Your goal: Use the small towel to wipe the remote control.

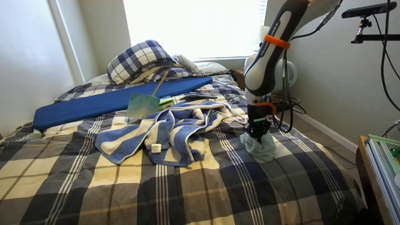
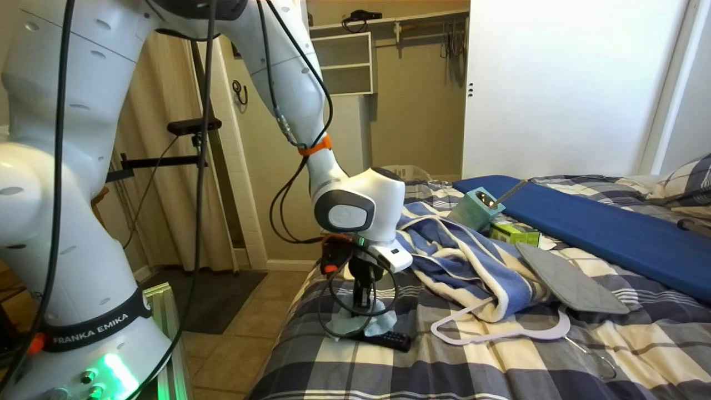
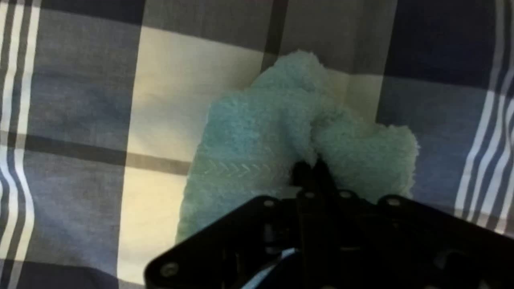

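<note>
One pincer (image 3: 311, 166) | jaws together, gripping the small towel (image 3: 253, 132) | remote control (image 2: 391, 340) (black) partly beneath

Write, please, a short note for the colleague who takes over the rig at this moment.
The gripper points down, shut on the small towel.
In an exterior view, the remote control lies on the plaid bedding, partly covered by the small towel.
Done: small towel gripped and placed at the remote control.
Left: the wiping; whether any has happened, the pictures cannot tell.
</note>
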`<state>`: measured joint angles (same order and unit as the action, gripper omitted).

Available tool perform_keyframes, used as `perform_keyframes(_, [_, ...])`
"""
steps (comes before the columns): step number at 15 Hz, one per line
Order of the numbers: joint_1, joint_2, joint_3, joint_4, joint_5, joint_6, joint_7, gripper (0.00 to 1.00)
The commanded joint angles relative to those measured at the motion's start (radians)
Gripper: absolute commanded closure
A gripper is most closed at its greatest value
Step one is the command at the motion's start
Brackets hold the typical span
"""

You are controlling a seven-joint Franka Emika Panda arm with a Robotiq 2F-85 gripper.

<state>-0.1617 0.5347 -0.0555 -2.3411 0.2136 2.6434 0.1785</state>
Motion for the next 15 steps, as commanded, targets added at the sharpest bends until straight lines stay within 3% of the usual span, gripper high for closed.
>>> perform_keyframes(1, [-0.009, -0.013, 0.019, 0.015, 0.011, -0.14, -0.06, 0.99])
perform_keyframes(7, [0.005, -0.005, 0.006, 0.038, 0.002, -0.298, -0.082, 0.99])
perform_keyframes(9, [0.011, -0.003, -0.016, 0.034, -0.002, -0.264, -0.06, 0.99])
perform_keyframes(15, [0.013, 0.0, -0.096, 0.012, 0.004, -0.008, 0.02, 0.99])
